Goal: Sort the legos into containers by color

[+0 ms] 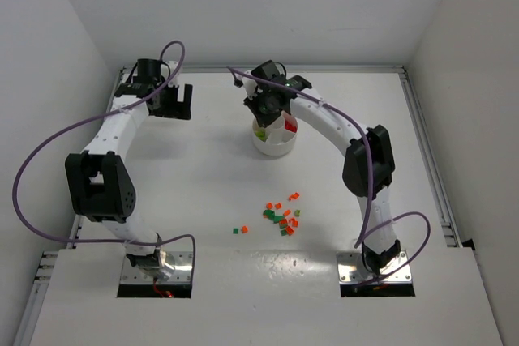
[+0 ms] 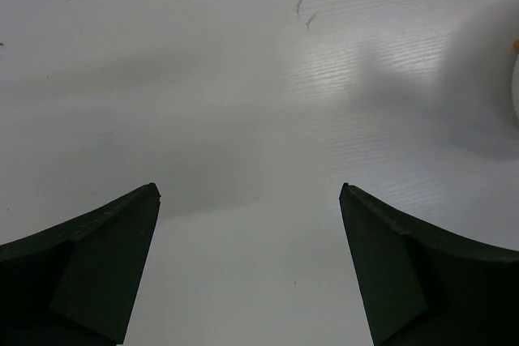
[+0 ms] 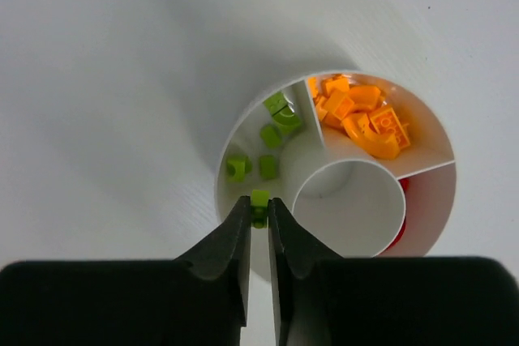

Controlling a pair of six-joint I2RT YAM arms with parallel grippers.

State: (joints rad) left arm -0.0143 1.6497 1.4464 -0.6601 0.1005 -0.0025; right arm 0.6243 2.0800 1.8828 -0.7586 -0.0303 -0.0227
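Nearest the arm bases, a scatter of loose legos (image 1: 282,216) in red, orange and green lies on the white table (image 1: 203,192). It is well apart from both grippers.

Farther back stands the round white dish (image 1: 272,148). The right gripper (image 3: 259,204) hangs directly over it, its fingers drawn almost together and pinching a lime-green brick (image 3: 259,198) between their tips. That brick sits above the near rim of the green compartment (image 3: 296,160), where several other lime-green bricks lie. Just beside it, across a divider, the orange compartment (image 3: 426,145) holds a heap of orange bricks. The central hub (image 3: 349,208) has nothing in it.

The red compartment (image 3: 423,200) shows only a sliver of red behind the hub. The near part of the dish is cut off by the gripper's black body. From above, the right gripper covers much of the dish, and the bricks inside are too small to tell apart.

At the far left, the left gripper (image 2: 250,192) hovers over bare table with its jaws spread wide and nothing between them. At the right edge of its camera view, a blurred sliver of the dish is cut off.
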